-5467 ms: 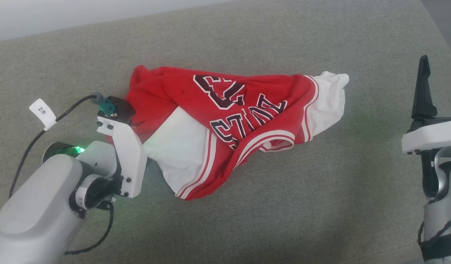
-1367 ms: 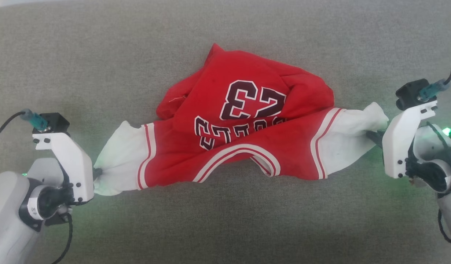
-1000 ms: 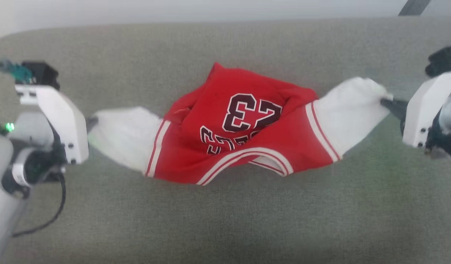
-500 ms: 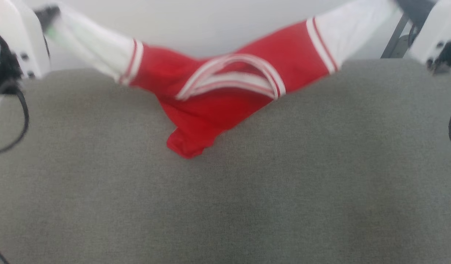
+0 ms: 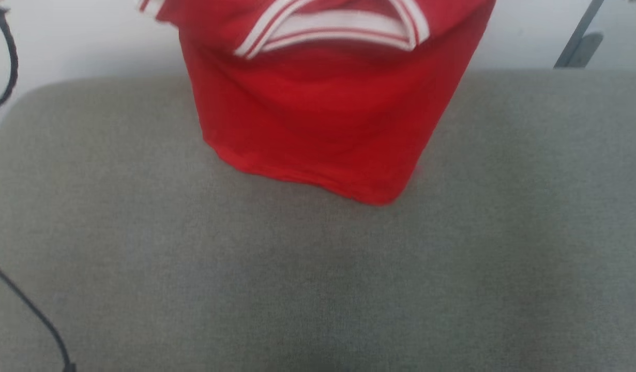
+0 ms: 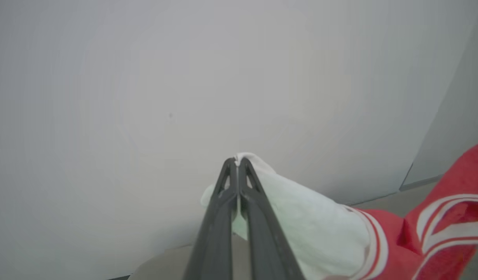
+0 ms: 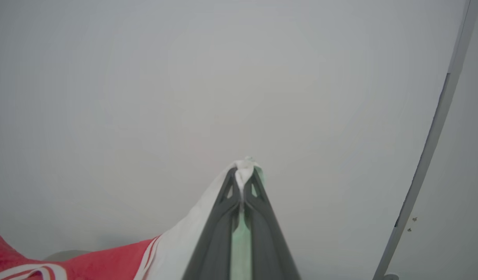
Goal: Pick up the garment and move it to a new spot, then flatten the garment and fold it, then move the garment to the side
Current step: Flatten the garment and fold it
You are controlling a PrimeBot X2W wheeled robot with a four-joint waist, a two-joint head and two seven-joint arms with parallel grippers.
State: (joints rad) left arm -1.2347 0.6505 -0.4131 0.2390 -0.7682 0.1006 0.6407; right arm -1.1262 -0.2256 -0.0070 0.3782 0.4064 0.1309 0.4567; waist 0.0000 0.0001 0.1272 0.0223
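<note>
The garment (image 5: pixel 323 119) hangs in the air over the far part of the grey cushion, red body down, its striped collar at the top edge of the head view and its hem just above or brushing the fabric. In the left wrist view my left gripper (image 6: pixel 236 161) is shut on a white sleeve (image 6: pixel 301 225) of the garment. In the right wrist view my right gripper (image 7: pixel 245 171) is shut on the other white sleeve (image 7: pixel 192 241), with red cloth (image 7: pixel 87 260) trailing to the lower left. The lettering and number are hidden.
The grey cushion (image 5: pixel 318 284) spreads wide below the hanging shirt. A pale wall rises behind it, with a dark metal leg (image 5: pixel 576 41) at the upper right. Black cables (image 5: pixel 8 57) dangle along the left edge.
Both grippers took a sleeve each and lifted the shirt off the cushion. It now hangs higher and spread open, and the head view has tilted up.
</note>
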